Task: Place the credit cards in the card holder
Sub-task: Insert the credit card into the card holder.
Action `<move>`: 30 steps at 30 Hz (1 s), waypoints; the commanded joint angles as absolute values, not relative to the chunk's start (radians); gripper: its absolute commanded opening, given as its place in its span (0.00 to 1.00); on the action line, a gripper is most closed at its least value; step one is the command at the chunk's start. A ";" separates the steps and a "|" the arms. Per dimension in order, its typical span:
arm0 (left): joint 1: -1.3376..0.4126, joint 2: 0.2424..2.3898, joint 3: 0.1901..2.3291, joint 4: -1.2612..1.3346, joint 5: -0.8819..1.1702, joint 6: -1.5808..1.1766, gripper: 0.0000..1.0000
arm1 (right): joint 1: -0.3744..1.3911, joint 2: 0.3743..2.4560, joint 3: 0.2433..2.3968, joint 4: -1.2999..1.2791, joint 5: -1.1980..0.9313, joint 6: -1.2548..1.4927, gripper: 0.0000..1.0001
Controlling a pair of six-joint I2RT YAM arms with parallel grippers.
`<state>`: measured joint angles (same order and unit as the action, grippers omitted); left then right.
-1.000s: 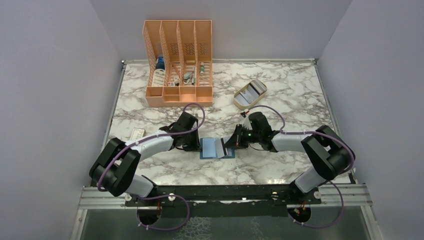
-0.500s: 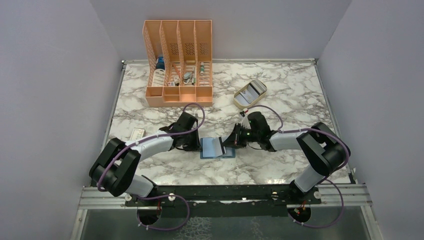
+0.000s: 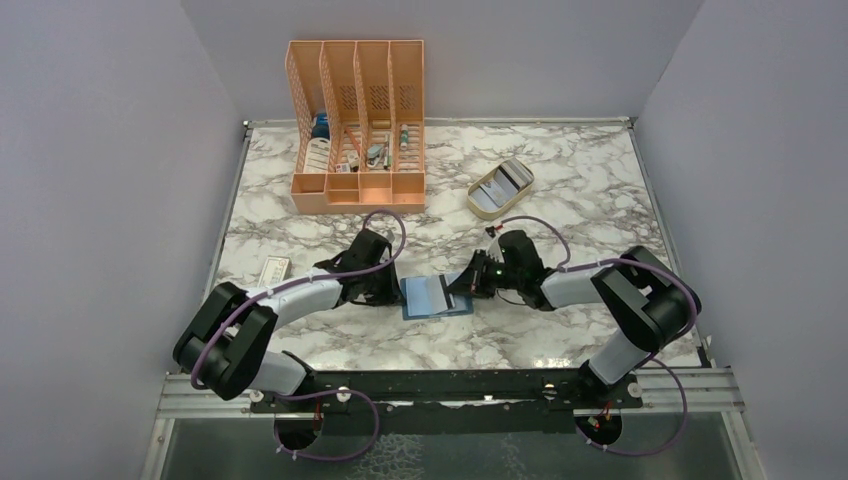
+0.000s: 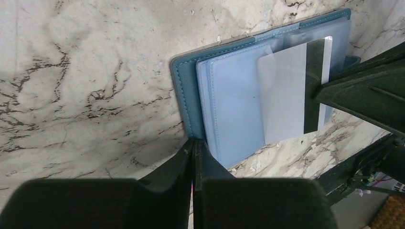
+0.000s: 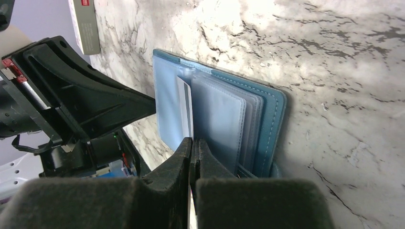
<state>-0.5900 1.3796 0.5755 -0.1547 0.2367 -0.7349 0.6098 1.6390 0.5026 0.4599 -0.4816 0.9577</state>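
Card holder (image 3: 435, 297) lies open on the marble table (image 3: 560, 340), well in front of the orange file rack (image 3: 358, 150). Left gripper (image 4: 193, 145) is clenched on its cover edge (anchoring it against the push, I judge). Right gripper (image 5: 192, 143) grasps a striped credit card (image 4: 286, 90), which appears part-way into a pale slot.

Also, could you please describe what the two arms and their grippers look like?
Both arms match: the left arm and right arm have white link shells between bulky black joint housings. A purple cable loops along each. The left gripper and right gripper have matte black, wedge-shaped fingers. A small green light glows near the right wrist.
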 commanded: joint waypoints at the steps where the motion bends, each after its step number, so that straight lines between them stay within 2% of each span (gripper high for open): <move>1: -0.592 1.378 0.550 -0.151 0.278 -0.736 0.06 | 0.618 1.604 0.476 0.492 -0.394 0.967 0.01; 30: -0.592 1.373 0.515 -0.092 0.305 -0.764 0.06 | 0.671 1.613 0.525 0.355 -0.371 0.914 0.01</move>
<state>-0.5900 1.3663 0.5320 -0.0975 0.2852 -0.7582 0.6556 1.6054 0.4873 0.4374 -0.3882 0.9623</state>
